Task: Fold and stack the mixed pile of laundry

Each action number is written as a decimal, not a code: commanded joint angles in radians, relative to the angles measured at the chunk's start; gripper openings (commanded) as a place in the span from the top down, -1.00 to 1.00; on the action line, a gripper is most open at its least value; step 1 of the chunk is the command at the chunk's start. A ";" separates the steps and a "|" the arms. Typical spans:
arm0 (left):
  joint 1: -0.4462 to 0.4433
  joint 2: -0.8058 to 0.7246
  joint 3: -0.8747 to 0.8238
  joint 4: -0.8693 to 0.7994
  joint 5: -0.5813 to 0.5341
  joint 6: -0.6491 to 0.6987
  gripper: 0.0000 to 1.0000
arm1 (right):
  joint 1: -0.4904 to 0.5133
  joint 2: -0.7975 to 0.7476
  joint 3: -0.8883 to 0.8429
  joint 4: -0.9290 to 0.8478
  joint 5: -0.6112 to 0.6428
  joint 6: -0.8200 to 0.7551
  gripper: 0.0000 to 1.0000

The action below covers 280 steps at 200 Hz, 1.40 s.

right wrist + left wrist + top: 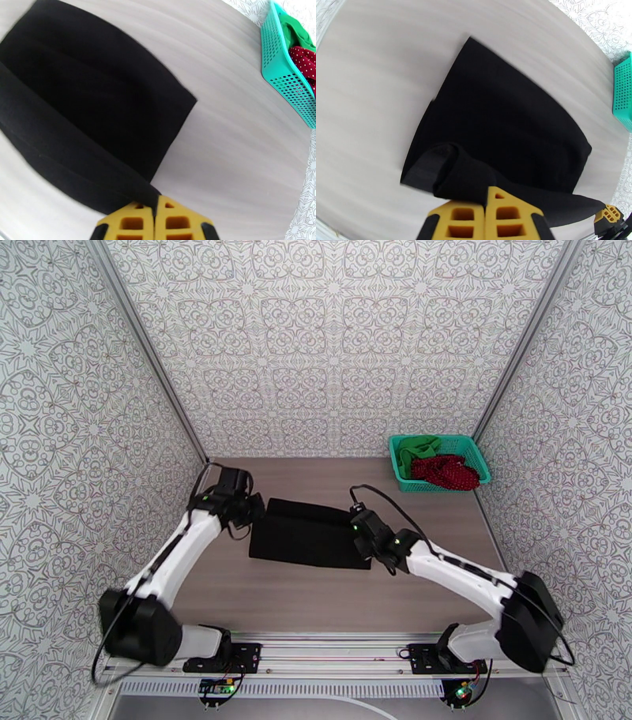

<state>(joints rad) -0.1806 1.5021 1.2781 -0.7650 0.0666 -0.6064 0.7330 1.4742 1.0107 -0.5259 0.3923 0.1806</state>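
Pinching edge of black cloth (308,538): left gripper (486,199), right gripper (155,206). In basket (430,487): red cloth (449,470), green cloth (419,447).

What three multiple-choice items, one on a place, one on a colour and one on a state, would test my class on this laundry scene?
1. Where on the table does the teal basket stand?
A. the far right corner
B. the near left corner
C. the middle of the near edge

2. What colour is the garment lying out on the table?
A. green
B. black
C. dark red

3. How are the two hands?
A. both open
B. both shut on the garment lying out
C. one open, one shut

Answers:
1 A: the basket sits at the table's far right.
2 B: the black garment is the one outside the basket.
3 B: the left hand and the right hand each pinch its edge.
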 commanded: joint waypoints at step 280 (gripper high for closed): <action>0.097 0.196 0.024 0.301 0.106 0.074 -0.99 | -0.173 0.157 0.253 -0.300 -0.142 0.428 -0.69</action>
<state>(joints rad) -0.0914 1.8168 1.3594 -0.4793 0.1543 -0.5415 0.5896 1.6695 1.2575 -0.6834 0.3767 0.4770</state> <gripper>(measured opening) 0.994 0.844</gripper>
